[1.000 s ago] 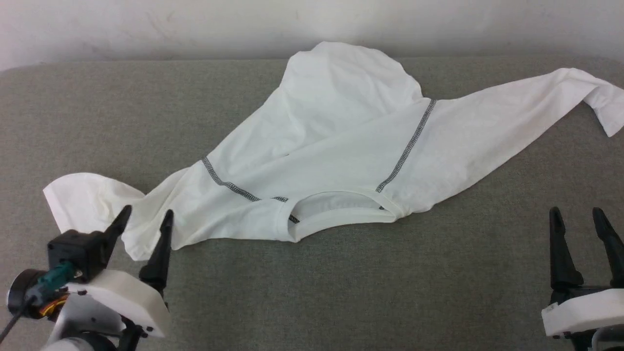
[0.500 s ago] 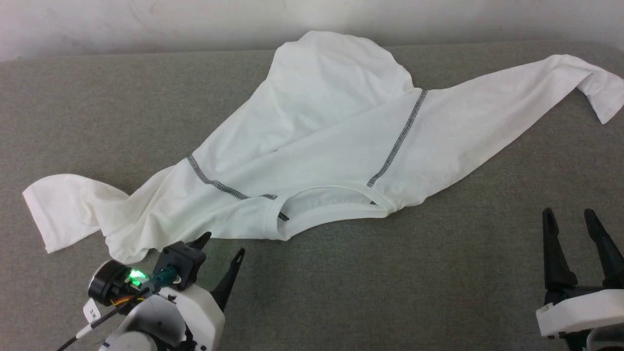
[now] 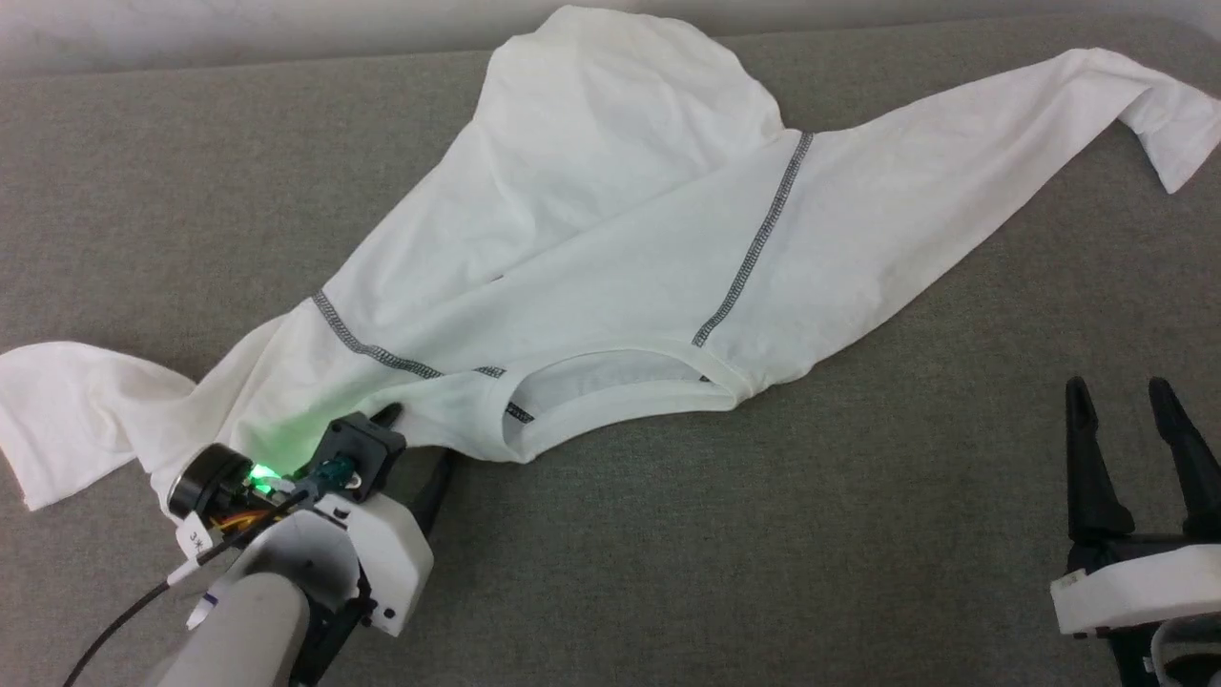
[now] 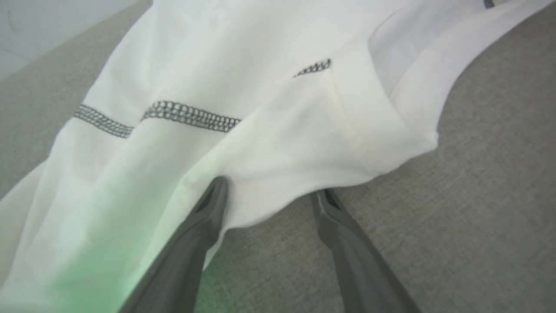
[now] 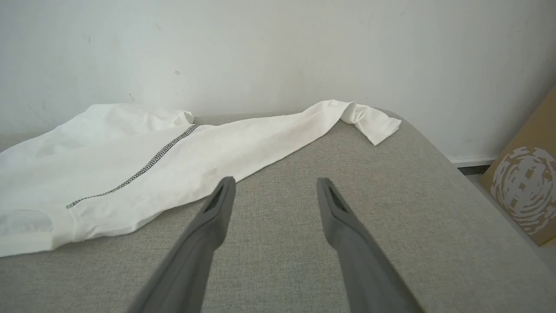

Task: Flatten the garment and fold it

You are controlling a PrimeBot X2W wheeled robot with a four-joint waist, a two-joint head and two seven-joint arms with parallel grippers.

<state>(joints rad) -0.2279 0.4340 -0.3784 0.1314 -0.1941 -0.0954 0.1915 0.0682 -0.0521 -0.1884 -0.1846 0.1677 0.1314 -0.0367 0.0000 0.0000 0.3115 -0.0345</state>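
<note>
Since 1 second ago my left gripper (image 3: 417, 437) has swung off the crumpled sleeve at the left and come in to the near hem beside the neck opening. The head camera has tipped too, so the whole picture sits higher, which is no move of the cloth

Head view: the plain white thin-fabric garment (image 3: 610, 248) with dark grey dashed seams lies spread on the flat grey woven surface (image 3: 763, 553). Its collar is towards me, 1 sleeve is bunched at the left edge and the other stretches to the far right corner. The left jaws stand apart at the hem, and a green lamp (image 3: 258, 472) on the wrist tints the fabric. My right gripper (image 3: 1118, 386) sits at the lower right over bare surface, well apart from the garment, jaws apart and holding nothing

Left wrist view: the left gripper (image 4: 271, 189) has its 2 fingers spread across the garment (image 4: 260, 108) edge, 1 tip lying on the cloth and the other at the hem. Whether that one reaches under I cannot tell, and nothing is clamped

Right wrist view: the right gripper (image 5: 275, 180) points along the surface (image 5: 304, 252), fingers wide. The garment (image 5: 130, 161) lies ahead to the left, running back to a white wall (image 5: 260, 52), and a brown cardboard box (image 5: 525, 187) stands off the right edge
</note>
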